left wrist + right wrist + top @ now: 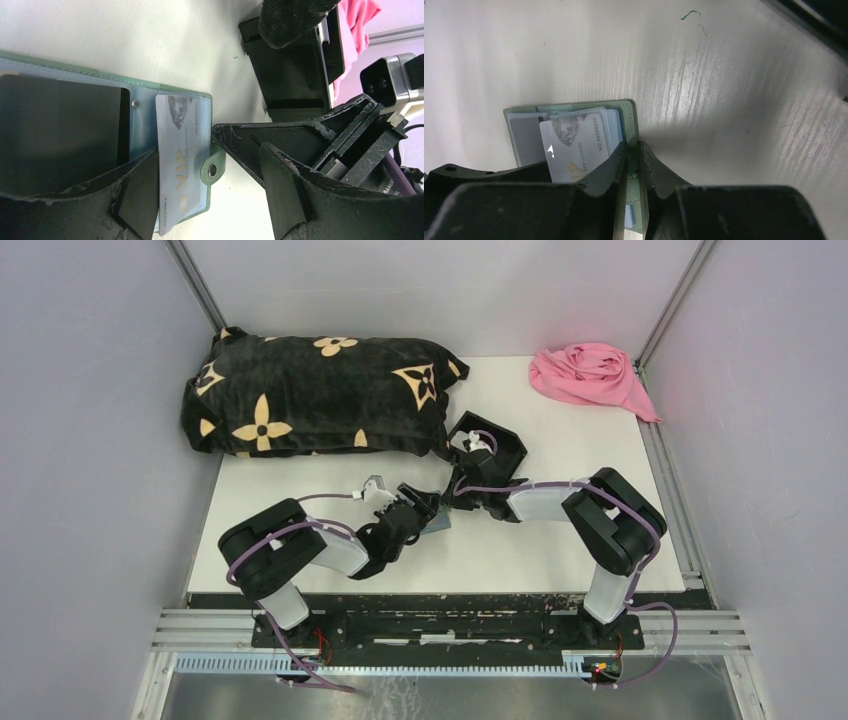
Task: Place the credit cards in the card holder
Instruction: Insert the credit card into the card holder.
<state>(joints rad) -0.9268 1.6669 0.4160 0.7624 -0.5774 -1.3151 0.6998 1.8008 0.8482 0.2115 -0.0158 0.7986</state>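
Observation:
The sage-green card holder (206, 100) lies open on the white table, between the two grippers (438, 524). A white credit card (181, 155) marked VIP sits in its right-hand slot, its lower end sticking out past the holder. Bluish plastic sleeves lie under the white card (574, 142). My left gripper (210, 200) is open and straddles that card end and the snap tab (212, 171), touching neither. My right gripper (634, 150) has its jaws drawn narrow onto the holder's green edge (626, 107) at the tab.
A black open-topped box (492, 448) stands just behind the right gripper. A black pillow with tan flowers (320, 395) fills the back left. A pink cloth (590, 375) lies at the back right. Grey walls close in both sides.

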